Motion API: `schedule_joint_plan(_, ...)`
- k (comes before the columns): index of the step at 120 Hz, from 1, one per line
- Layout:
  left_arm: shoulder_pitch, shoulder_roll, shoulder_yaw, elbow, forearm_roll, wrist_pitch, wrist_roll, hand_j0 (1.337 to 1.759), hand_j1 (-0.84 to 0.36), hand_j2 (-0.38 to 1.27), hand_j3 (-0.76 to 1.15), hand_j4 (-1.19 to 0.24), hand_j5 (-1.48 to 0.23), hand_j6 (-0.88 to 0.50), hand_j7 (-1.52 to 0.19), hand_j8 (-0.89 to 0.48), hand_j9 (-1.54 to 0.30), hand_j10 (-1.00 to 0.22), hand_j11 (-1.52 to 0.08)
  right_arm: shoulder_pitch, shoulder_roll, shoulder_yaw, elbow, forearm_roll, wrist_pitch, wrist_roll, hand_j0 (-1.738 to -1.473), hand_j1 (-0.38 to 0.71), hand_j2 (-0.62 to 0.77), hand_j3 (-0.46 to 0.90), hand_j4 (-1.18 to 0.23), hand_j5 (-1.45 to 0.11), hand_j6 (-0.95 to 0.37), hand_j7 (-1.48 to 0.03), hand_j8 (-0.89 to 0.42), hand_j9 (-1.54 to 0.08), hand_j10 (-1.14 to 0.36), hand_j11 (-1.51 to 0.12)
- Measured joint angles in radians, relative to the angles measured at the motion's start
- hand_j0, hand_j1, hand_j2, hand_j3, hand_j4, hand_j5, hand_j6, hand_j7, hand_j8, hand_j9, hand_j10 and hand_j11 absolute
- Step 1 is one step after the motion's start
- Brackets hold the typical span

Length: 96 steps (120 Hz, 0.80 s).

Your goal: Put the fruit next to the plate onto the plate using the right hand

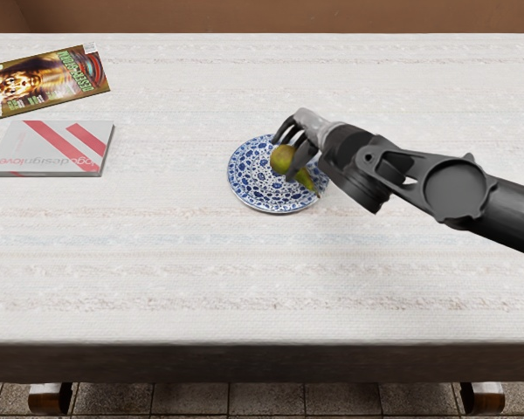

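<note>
The right hand (307, 138) hangs over the far right part of a blue-and-white patterned plate (255, 179), its dark fingers (288, 131) curled down around a yellow-green fruit (283, 159). The arm reaches in from the right of the plate. The fruit sits within the plate's rim as seen from above, one end pointing toward the near right edge. Whether it already touches the plate or is held just clear of it cannot be told from this angle.

By the look of things the task is at its placing step: the fruit is over the plate, and the grip is not yet let go. The next move likely calls for settling the fruit onto the plate, if it is not down already, then spreading the fingers gently and lifting the hand straight up, so that the rounded fruit does not roll toward the rim.

Well to the left of the plate, on the pale surface (244, 262), lie a magazine (44, 80) and, nearer the camera, a grey book with red stripes (52, 148) — both well clear of the work.
</note>
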<state>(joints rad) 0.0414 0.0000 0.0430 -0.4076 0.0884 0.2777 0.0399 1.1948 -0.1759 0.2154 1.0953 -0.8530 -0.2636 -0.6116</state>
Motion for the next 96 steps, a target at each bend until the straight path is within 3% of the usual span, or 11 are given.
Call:
schedule_joint_plan(12, 0.000, 0.000, 0.000, 0.000, 0.000, 0.000, 0.000, 1.658, 0.35, 0.00, 0.00, 0.00, 0.00, 0.00, 0.00, 0.00, 0.00, 0.00, 0.00, 0.002, 0.011, 0.000, -0.001, -0.002, -0.002, 0.000, -1.658, 0.27, 0.35, 0.00, -0.58, -0.82, -0.44, -0.79, -0.43, -0.81, -0.59, -0.81)
schedule_joint_plan(30, 0.000, 0.000, 0.000, 0.000, 0.000, 0.000, 0.000, 1.658, 0.35, 0.00, 0.00, 0.00, 0.00, 0.00, 0.00, 0.00, 0.00, 0.00, 0.00, 0.003, 0.018, 0.002, -0.005, -0.010, -0.037, 0.001, -1.658, -0.04, 0.17, 0.00, -0.29, -0.41, -0.22, -0.39, -0.22, -0.40, -0.29, -0.40)
schedule_joint_plan(50, 0.000, 0.000, 0.000, 0.000, 0.000, 0.000, 0.000, 1.658, 0.35, 0.00, 0.00, 0.00, 0.00, 0.00, 0.00, 0.00, 0.00, 0.00, 0.00, 0.000, 0.002, 0.086, -0.006, 0.014, 0.021, 0.001, -1.658, -0.21, 0.07, 0.00, -0.13, -0.18, -0.10, -0.17, -0.10, -0.18, -0.13, -0.18)
schedule_joint_plan(78, 0.000, 0.000, 0.000, 0.000, 0.000, 0.000, 0.000, 1.658, 0.35, 0.00, 0.00, 0.00, 0.00, 0.00, 0.00, 0.00, 0.00, 0.00, 0.00, -0.030, -0.106, 0.288, -0.002, 0.233, 0.483, 0.001, -1.658, -0.31, 0.02, 0.00, -0.04, -0.06, -0.03, -0.06, -0.03, -0.06, -0.04, -0.06)
schedule_joint_plan(96, 0.000, 0.000, 0.000, 0.000, 0.000, 0.000, 0.000, 1.658, 0.35, 0.00, 0.00, 0.00, 0.00, 0.00, 0.00, 0.00, 0.00, 0.00, 0.00, -0.105, -0.211, 0.451, -0.001, 0.395, 0.777, 0.001, -1.658, -0.33, 0.01, 0.00, -0.02, -0.03, -0.02, -0.03, -0.02, -0.03, -0.02, -0.03)
